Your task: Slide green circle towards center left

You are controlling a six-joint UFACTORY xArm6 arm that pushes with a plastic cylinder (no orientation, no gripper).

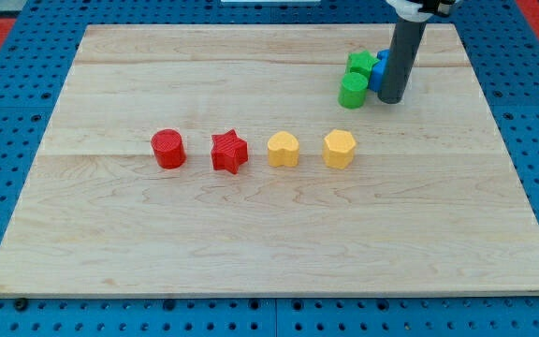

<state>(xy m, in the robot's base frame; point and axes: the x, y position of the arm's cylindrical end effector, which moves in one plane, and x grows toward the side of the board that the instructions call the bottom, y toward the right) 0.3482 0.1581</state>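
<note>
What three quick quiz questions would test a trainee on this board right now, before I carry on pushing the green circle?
1. True or false: my tip stands at the view's right of the green circle.
2. Which block lies farthest to the view's left in the middle row? A) red circle B) red star C) yellow heart D) yellow hexagon
3. Fill in: the second green block sits toward the view's ____ from the green circle.

Key: 1 true; 2 A; 3 top. A blue block is partly hidden behind the rod.
</note>
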